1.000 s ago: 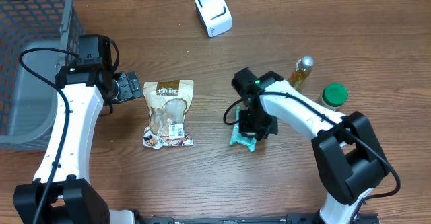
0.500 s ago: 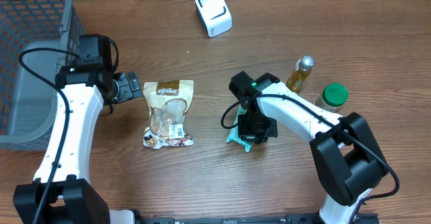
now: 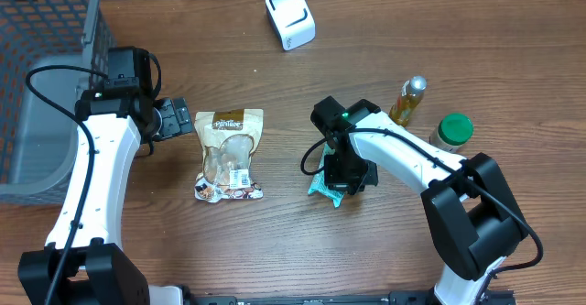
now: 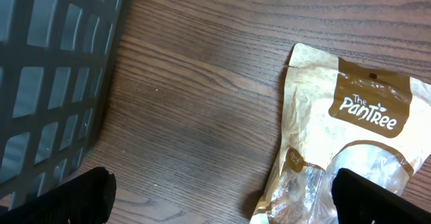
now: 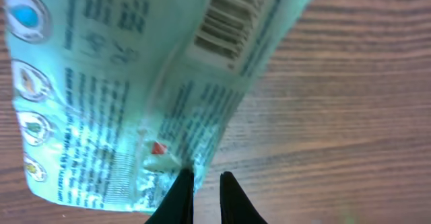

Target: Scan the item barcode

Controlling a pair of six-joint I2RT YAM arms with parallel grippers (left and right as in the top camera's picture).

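1. my right pincer is almost fully closed. its two dark fingertips are beside the edge of the teal packet, with nothing between them.
2. in my right wrist view the packet's printed side faces the camera, with the barcode near the top, tilted.
3. from overhead the packet shows as a teal corner poking out beneath that pincer, right of centre on the wooden table. i cannot tell whether it touches the wood.
4. the white scanner stands at the far edge of the table, well apart from the packet.
5. my left pincer is spread wide and holds nothing. it sits just beside the top left corner of the brown snack pouch, which lies flat.
6. the grey basket is at my far left.
7. a yellow bottle and a green-lidded jar stand near each other beyond my right arm.
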